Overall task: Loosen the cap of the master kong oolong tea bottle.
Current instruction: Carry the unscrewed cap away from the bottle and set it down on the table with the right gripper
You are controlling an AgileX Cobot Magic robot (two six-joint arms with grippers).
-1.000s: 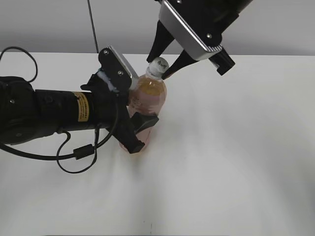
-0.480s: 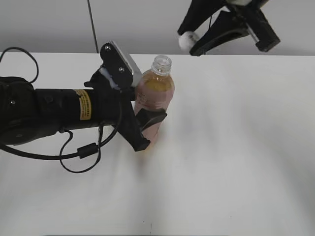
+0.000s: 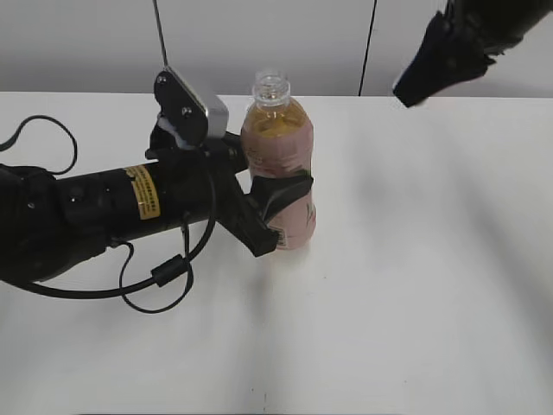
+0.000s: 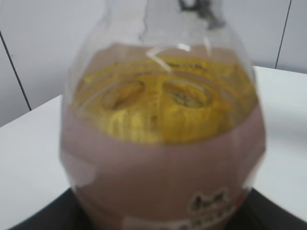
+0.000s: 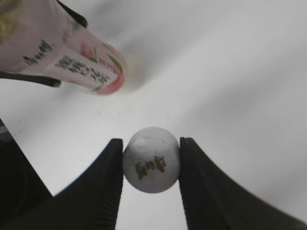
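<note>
A plain white surface [image 3: 415, 285] is seen, matte and evenly lit, with soft grey shadows cast across it. Behind it, a pale grey wall [image 3: 311, 43] is divided into panels by thin dark vertical seams [image 3: 370, 47].

Light was bright, even, diffuse; soft faint shadows on the white table [image 3: 415, 285]. Left wrist view was very close & out of focus, the bottle [image 4: 163, 143] blurred w/ glare streaks near its shoulder. Right wrist view sharp at centre, edges soft.
</note>
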